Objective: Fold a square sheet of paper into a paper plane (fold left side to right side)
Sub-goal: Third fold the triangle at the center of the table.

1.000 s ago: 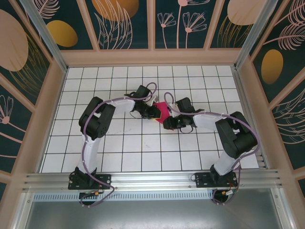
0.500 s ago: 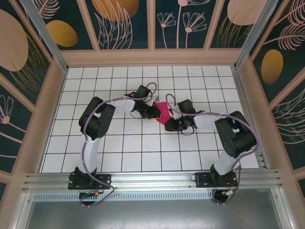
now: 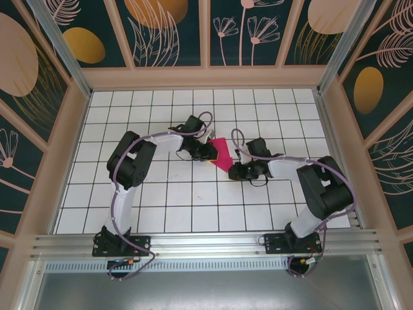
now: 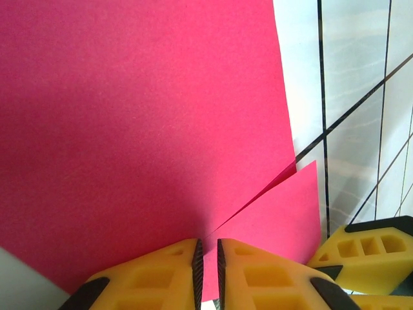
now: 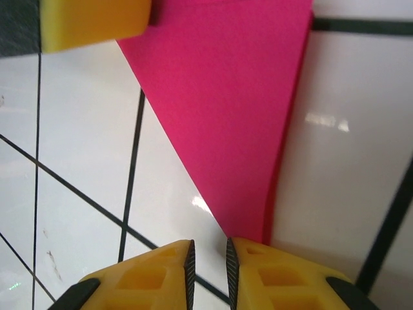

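The square sheet of paper (image 3: 222,155) is magenta-pink and lies folded over near the middle of the tiled table. In the left wrist view the sheet of paper (image 4: 142,129) shows two layers that part toward the right. My left gripper (image 3: 210,152) sits at the sheet's left edge, and the left gripper (image 4: 208,271) is shut on the pink paper. My right gripper (image 3: 233,172) is at the sheet's near right corner. The right gripper (image 5: 208,271) has its jaws almost together with only white tile between them. The paper's pointed corner (image 5: 248,226) ends at its right fingertip. No paper plane is formed.
The white grid table (image 3: 193,194) stretches around the paper, walled by a wooden frame (image 3: 206,77) at the back and sides. The right gripper's yellow finger (image 4: 368,252) stands close beside the left gripper. A metal rail (image 3: 206,242) holds both arm bases at the near edge.
My right gripper has slid right and toward the near edge, off the top of the paper to its corner. The paper now lies flatter. The left gripper has kept its hold and place.
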Controlling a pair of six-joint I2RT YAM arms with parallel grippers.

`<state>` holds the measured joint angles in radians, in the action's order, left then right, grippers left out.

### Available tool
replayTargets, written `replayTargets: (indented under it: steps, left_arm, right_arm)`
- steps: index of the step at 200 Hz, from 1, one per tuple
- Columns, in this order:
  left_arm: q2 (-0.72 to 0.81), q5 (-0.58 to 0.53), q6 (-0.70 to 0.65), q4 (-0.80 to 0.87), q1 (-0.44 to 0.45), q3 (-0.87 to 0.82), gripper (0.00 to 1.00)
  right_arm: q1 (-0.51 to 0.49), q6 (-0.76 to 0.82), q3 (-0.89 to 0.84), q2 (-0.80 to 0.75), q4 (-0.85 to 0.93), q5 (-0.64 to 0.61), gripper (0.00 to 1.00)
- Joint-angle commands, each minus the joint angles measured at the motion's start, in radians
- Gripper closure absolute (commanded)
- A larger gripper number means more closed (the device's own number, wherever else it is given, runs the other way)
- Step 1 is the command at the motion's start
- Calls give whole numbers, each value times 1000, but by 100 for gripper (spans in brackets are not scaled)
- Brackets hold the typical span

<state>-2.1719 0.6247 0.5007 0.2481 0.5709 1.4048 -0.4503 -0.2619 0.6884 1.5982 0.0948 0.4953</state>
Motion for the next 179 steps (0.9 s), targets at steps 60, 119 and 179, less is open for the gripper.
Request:
replayTargets:
  steps: [60, 119, 179]
  left_arm:
    - [-77, -140, -36, 40, 9, -14, 81]
    - [-75, -138, -40, 43, 8, -12, 81]
    - [-58, -139, -41, 43, 7, -10, 81]
  right_arm:
    - [-12, -114, 123, -117, 134, -39, 87]
    - [-41, -201, 143, 56, 96, -100, 98]
    - [-36, -239, 108, 98, 125, -144, 100]
